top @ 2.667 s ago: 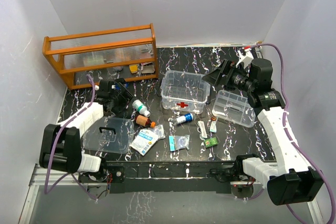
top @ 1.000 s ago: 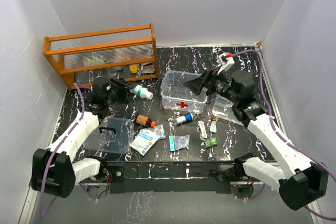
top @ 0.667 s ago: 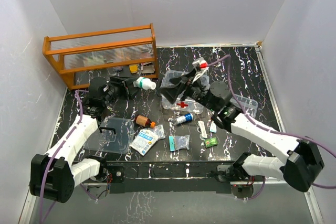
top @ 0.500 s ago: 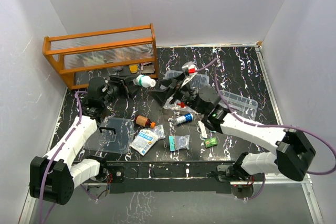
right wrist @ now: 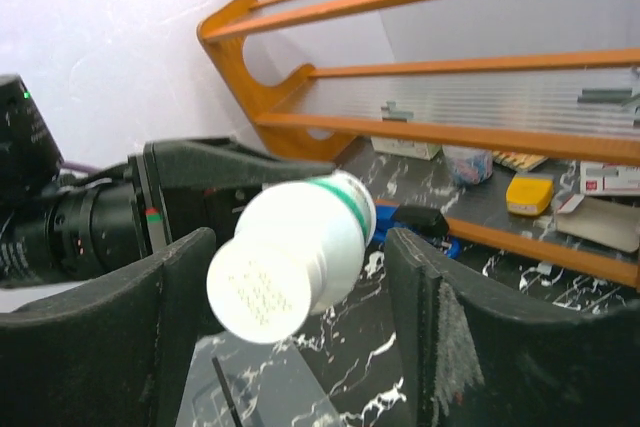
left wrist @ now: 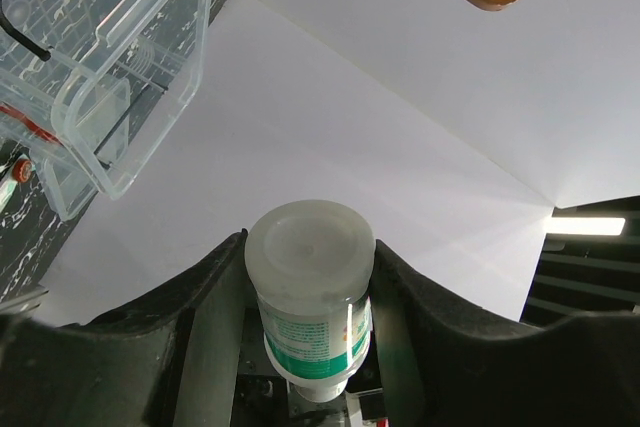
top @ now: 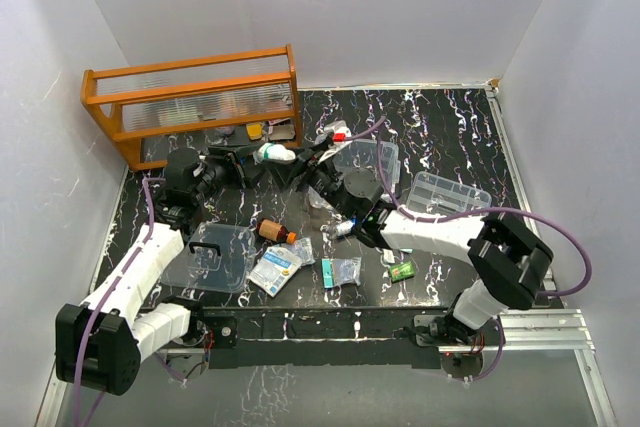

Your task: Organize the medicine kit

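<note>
Just beside the medicine kit (top: 378, 159), toward the orange rack (top: 190, 97), the left gripper (left wrist: 310, 257) clamps a white bottle (top: 272, 154) outstretched, apparently for handover; the right gripper (right wrist: 297, 247) straddles its free end, fingers wide, not yet gripping.

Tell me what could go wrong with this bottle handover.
1. The bottle hangs in the air in the left pincer, and the right pincer flanks it, not yet closed. An early release could drop it onto the table.
2. The two pincers sit close together on a short bottle, so the right one might clip the left when closing.
</note>
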